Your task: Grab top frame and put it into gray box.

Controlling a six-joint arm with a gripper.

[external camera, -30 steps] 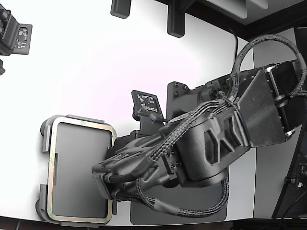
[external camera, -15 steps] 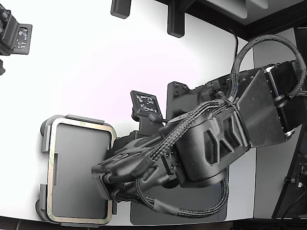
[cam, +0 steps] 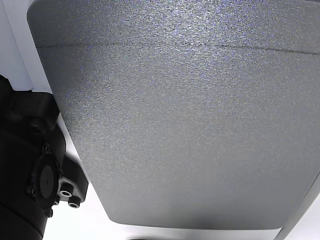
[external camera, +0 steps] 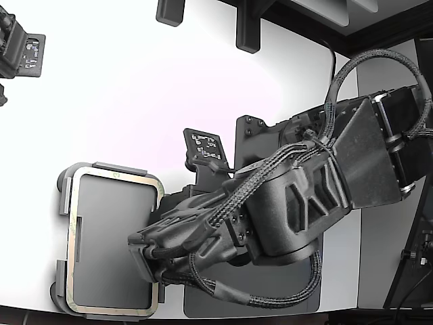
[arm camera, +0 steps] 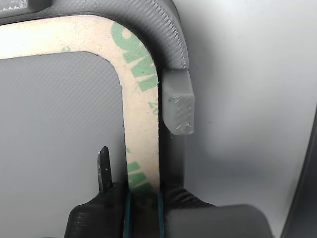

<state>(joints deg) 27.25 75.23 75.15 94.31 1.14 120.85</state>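
Observation:
The top frame (external camera: pixel 115 174), a thin pale outline with green marks, lies flat on the rim of the gray box (external camera: pixel 111 237) at the lower left of the exterior view. My gripper (external camera: pixel 147 254) sits at the frame's side nearest the arm, mostly hidden under the wrist. In the wrist view the frame strip (arm camera: pixel 141 114) runs between the two fingers, and the gripper (arm camera: pixel 143 196) is shut across its width. The box's wall and a raised tab (arm camera: pixel 178 101) stand just outside the strip.
A dark gray flat mat (external camera: pixel 270 308) lies under the arm and fills the other view (cam: pixel 175 125). A second arm's head (external camera: pixel 20 51) is at the exterior view's upper left. Black fixtures (external camera: pixel 247 30) stand at the table's far edge.
The arm has shifted only slightly; the frame stays in the same place on the box.

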